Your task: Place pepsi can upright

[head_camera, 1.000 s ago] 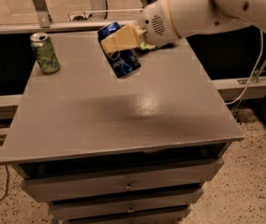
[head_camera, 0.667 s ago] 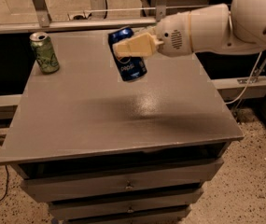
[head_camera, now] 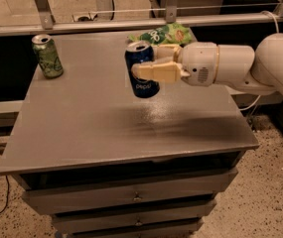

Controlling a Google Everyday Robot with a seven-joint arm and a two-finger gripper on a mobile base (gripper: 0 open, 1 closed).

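Note:
The pepsi can is dark blue with a silver top and stands almost upright, held above the middle of the grey table. My gripper reaches in from the right on a white arm. Its cream fingers are shut on the can's side. The can's base seems a little above the tabletop. It does not touch.
A green can stands upright at the table's back left corner. A green chip bag lies at the back edge behind my gripper. The table has drawers below. A rail runs behind the table.
The arm has drawn back to the right and turned the can from tilted to nearly upright. The green chip bag behind it has come into view.

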